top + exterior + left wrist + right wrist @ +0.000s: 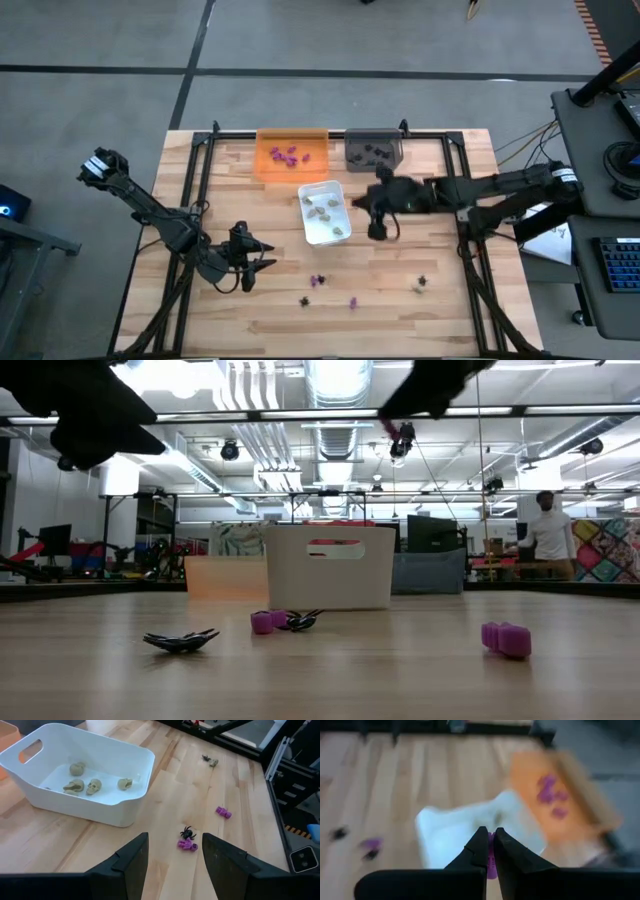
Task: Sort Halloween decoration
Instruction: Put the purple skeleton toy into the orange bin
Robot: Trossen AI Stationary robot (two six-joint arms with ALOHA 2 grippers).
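Observation:
Loose decoration pieces lie on the near table: a black one and a purple one together (317, 281), a black one (305, 300), a purple one (353, 301) and a dark one (421, 284). My left gripper (252, 262) is open, left of them; its wrist view shows the black spider (187, 833) and a purple piece (187, 845) ahead of the open fingers (172, 855). My right gripper (380, 228) hovers just right of the white tray (309, 235), shut on a purple piece (491, 856). My right gripper pinches a small purple piece (491, 857) between its two fingers, near their free ends. Only a sliver of purple shows in the gap. The piece is lifted clear of the table, above the white tray's side.
Three trays sit at the table's far middle: an orange one (264, 172) with purple pieces, a grey one (350, 160) with black pieces, and the white one holding beige skulls (93, 786). A black frame rail (330, 135) runs along the far edge. A person (548, 536) stands far behind.

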